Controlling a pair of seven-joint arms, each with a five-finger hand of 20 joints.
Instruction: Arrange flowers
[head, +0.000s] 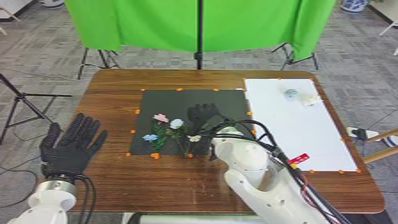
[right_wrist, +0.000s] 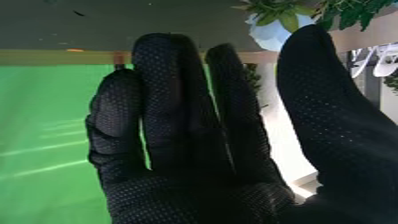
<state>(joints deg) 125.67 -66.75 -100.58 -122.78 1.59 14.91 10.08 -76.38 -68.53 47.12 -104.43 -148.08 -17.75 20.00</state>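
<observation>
In the head view, artificial flowers lie on the black mat (head: 164, 107): a pink one (head: 161, 118), a white one (head: 176, 123), a blue one (head: 150, 137) and a small pale one (head: 194, 138), with green stems toward the mat's near edge. My right hand (head: 204, 115) is over the mat just right of the blooms, fingers straight and pointing away. My left hand (head: 71, 150) is open at the table's left side. In the right wrist view, my right hand (right_wrist: 187, 175) has straight fingers and an empty palm, with a pale blue bloom (right_wrist: 271, 32) near the thumb.
A white board (head: 298, 125) covers the table's right part, with a pale bluish thing (head: 290, 93) and a whitish thing (head: 311, 100) near its far end. A red tag (head: 299, 159) is beside my right arm. Beyond the brown table (head: 107, 190) hangs a green cloth (head: 147, 25).
</observation>
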